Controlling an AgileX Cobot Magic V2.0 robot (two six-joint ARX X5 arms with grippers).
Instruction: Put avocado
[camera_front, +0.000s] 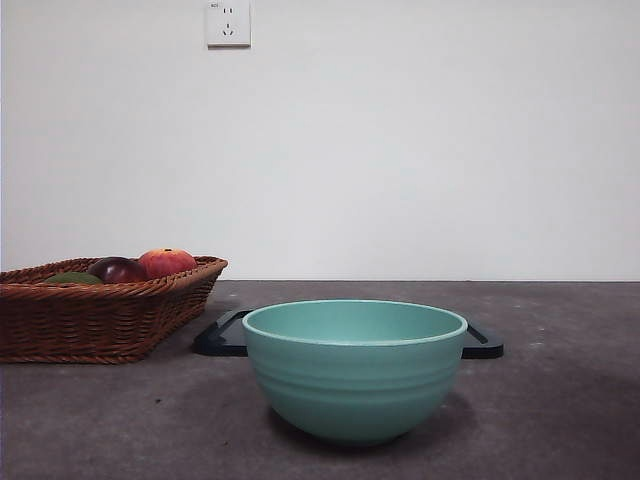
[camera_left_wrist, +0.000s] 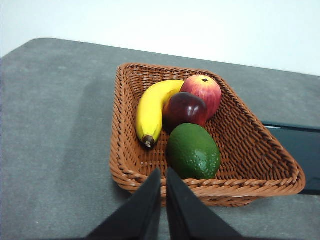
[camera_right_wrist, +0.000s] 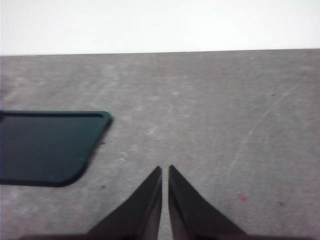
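Note:
The dark-green avocado lies in a brown wicker basket, at the near end, beside a dark maroon fruit, a red-orange fruit and a banana. In the front view only its top shows over the basket rim at the left. My left gripper is shut and empty, above the table just short of the basket's near rim. My right gripper is shut and empty over bare table. Neither arm shows in the front view.
A teal bowl stands in the middle front of the table. Behind it lies a flat black tray, also in the right wrist view and at the edge of the left wrist view. The table is grey.

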